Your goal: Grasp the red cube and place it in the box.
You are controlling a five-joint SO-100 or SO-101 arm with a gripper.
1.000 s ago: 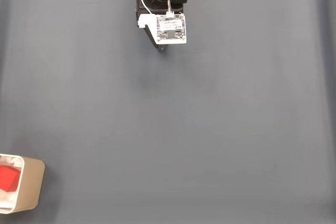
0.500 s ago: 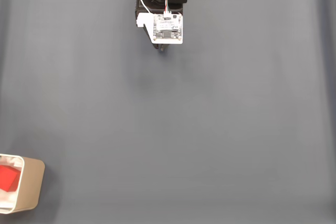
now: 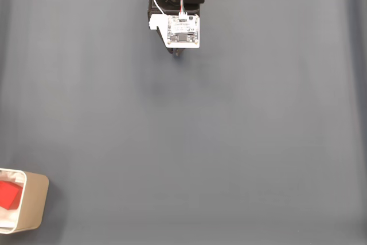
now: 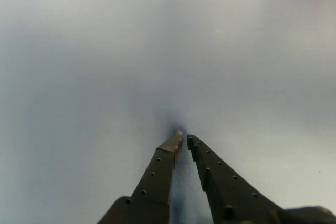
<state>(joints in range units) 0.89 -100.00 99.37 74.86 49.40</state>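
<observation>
Grey matte cloth covers the surface. My black two-finger pincer is nearly closed on nothing, tucked back by the arm's base. Well apart, at the fixed view's lower left, the small bright red matte cube sits inside the beige rounded box. It looks light and rigid; I'd judge opposite flat faces the place to grip.

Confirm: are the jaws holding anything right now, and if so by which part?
Nothing is held. In the wrist view the gripper has its jaws nearly together with only bare grey surface between them. The red cube sits inside the box.
</observation>
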